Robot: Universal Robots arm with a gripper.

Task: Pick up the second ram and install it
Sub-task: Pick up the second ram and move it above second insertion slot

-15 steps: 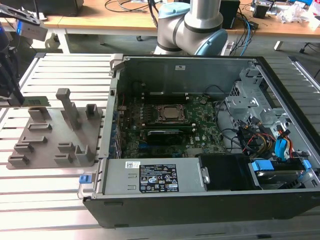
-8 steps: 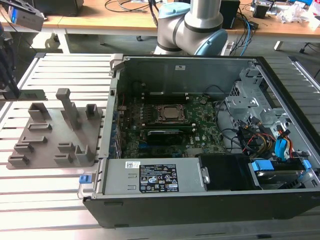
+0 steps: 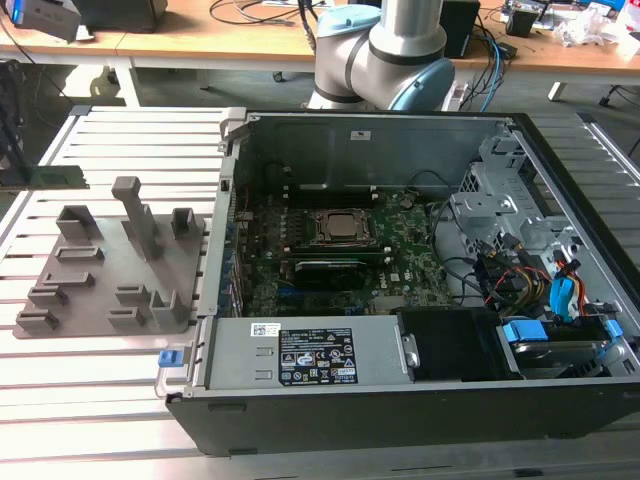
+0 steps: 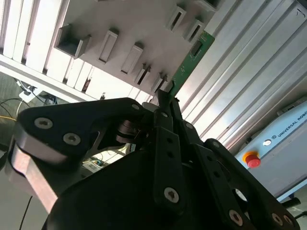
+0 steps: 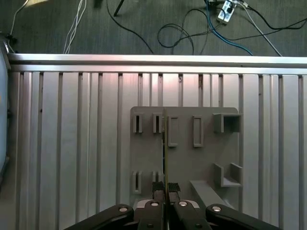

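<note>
**Risk of a twisted stick in a narrow pinch**

Trouble, as I judge it, would start at the grip. My hand [image 4: 165, 98] is closed on the second ram [image 4: 189, 60] at one end only, so most of the board reaches out past my fingertips, over the grey tray [image 4: 124, 24] and the ribbed surface [image 4: 230, 72]. With so little of the board between my fingers, a knock could pivot it or slide it out.

In the first wrist view the stick shows edge-on as a thin line running over the tray. I cannot tell whether its lower edge is clear of the raised pockets. If it is not, a sideways move could catch a pocket wall and lever the board.

The ram is a thin, flat, rigid green board with a dark component on its face. It looks stiff but would not take bending well. The tray is matte grey plastic with upright rectangular slots. The surface is bright grooved aluminium. My fingers are black, hard-looking, screw-jointed links.
</note>
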